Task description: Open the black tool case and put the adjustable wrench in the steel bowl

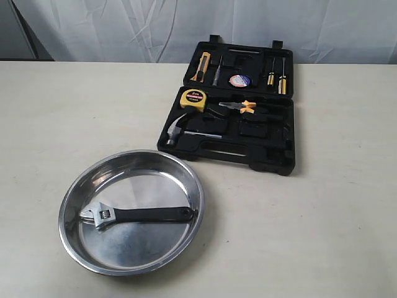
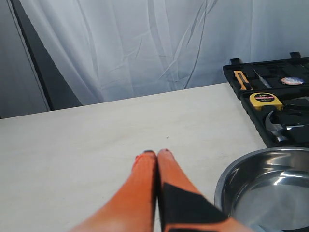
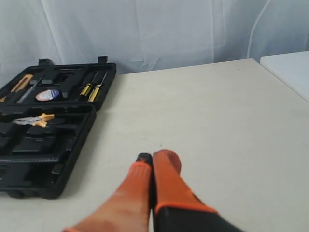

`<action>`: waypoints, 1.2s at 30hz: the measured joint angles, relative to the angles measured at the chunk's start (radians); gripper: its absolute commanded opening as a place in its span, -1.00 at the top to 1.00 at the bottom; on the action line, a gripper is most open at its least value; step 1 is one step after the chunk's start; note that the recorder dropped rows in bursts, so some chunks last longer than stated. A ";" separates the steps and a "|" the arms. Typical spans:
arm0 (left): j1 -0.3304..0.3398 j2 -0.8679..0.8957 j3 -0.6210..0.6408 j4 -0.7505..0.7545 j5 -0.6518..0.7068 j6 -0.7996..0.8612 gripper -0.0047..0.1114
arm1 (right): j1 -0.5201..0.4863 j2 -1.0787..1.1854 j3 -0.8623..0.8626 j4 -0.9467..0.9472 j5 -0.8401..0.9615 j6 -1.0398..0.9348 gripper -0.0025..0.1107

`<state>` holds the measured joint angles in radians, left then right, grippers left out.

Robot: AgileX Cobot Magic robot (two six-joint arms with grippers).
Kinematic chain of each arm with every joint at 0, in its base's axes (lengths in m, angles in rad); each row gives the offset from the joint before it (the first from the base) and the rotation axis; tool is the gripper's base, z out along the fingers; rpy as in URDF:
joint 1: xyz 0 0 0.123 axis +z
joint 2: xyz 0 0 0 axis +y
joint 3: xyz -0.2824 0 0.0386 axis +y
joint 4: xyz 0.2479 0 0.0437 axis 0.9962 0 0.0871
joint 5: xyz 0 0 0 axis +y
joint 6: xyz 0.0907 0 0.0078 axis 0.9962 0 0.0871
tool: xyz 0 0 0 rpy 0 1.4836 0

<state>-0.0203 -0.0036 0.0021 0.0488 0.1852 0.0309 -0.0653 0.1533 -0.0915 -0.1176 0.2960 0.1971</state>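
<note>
The black tool case (image 1: 273, 162) lies open at the back of the table, lid flat behind it; it also shows in the left wrist view (image 2: 235, 77) and the right wrist view (image 3: 77, 145). The adjustable wrench (image 1: 133, 215) lies inside the steel bowl (image 1: 93, 171), silver head to the left, black handle to the right. The bowl's rim (image 2: 227, 176) shows beside my left gripper (image 2: 157, 152), which is shut and empty above bare table. My right gripper (image 3: 155, 157) is shut and empty, to the right of the case. Neither gripper appears in the exterior view.
Inside the case sit a yellow tape measure (image 1: 193, 99), a claw hammer (image 1: 180, 129), yellow-handled pliers (image 1: 239, 107) and yellow screwdrivers (image 1: 277, 81). A white curtain (image 1: 186, 25) hangs behind the table. A white surface (image 3: 289, 67) stands past the table's right edge.
</note>
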 measured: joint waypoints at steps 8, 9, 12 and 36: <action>0.000 0.000 0.000 0.000 0.000 0.000 0.91 | 0.000 -0.049 0.086 -0.021 -0.001 -0.009 0.97; 0.000 0.000 0.000 0.000 0.000 0.000 0.91 | 0.000 -0.054 0.088 -0.021 -0.001 -0.014 0.97; 0.000 0.000 0.000 0.000 0.000 0.000 0.91 | 0.000 -0.065 0.088 -0.021 -0.001 -0.033 0.97; 0.000 0.000 0.000 0.000 0.000 0.000 0.91 | 0.000 -0.074 0.088 0.067 0.007 -0.107 0.97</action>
<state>-0.0203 -0.0036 0.0021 0.0488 0.1852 0.0309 -0.0653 0.0797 -0.0039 -0.0506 0.3026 0.0899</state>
